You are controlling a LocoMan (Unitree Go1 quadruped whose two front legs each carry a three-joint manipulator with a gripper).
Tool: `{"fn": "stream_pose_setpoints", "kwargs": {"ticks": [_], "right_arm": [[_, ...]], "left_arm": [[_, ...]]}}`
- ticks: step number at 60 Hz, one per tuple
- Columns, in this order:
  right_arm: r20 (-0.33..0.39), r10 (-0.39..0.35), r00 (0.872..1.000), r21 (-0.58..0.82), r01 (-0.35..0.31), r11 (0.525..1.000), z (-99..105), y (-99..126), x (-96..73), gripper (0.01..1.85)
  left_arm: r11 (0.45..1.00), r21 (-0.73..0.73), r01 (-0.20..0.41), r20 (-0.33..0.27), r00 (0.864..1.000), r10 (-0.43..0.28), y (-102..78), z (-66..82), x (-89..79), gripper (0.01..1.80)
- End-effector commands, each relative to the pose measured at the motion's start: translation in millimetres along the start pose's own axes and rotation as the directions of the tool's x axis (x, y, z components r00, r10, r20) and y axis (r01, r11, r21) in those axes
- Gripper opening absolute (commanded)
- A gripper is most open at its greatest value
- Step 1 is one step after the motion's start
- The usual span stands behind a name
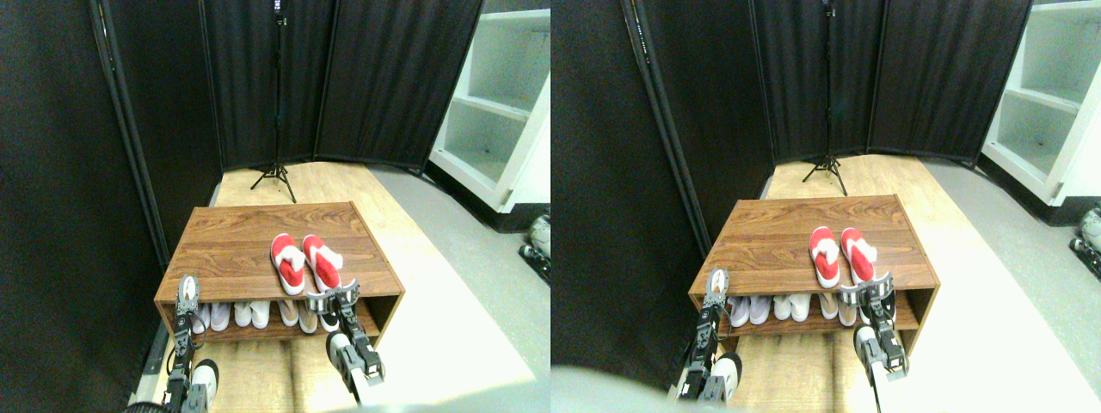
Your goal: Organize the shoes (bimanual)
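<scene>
Two bright red slip-on shoes with white lining lie side by side on top of the wooden shoe rack, toes pointing away from me: the left shoe and the right shoe. My right gripper hovers at the rack's front edge, just before the heel of the right shoe and touching it. My left gripper stands at the rack's front left corner, away from both shoes.
White, beige and dark shoes line the shelf under the rack top. Black curtain panels enclose the back and left, with a tripod stand behind the rack. A white shelf unit stands at right.
</scene>
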Motion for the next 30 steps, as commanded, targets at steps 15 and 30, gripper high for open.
{"fn": "stream_pose_setpoints", "kwargs": {"ticks": [15,30], "right_arm": [[-0.009,-0.031,0.999,0.006,0.031,0.999,0.7,-6.2,11.0,1.66],[-0.019,-0.011,1.0,-0.005,0.011,1.0,2.0,-2.2,2.6,1.65]], "left_arm": [[0.999,-0.024,0.025,0.014,1.0,-0.025,-7.0,-3.1,0.7,0.01],[0.999,-0.024,0.037,-0.006,0.999,-0.037,-8.8,-5.6,2.5,0.01]]}}
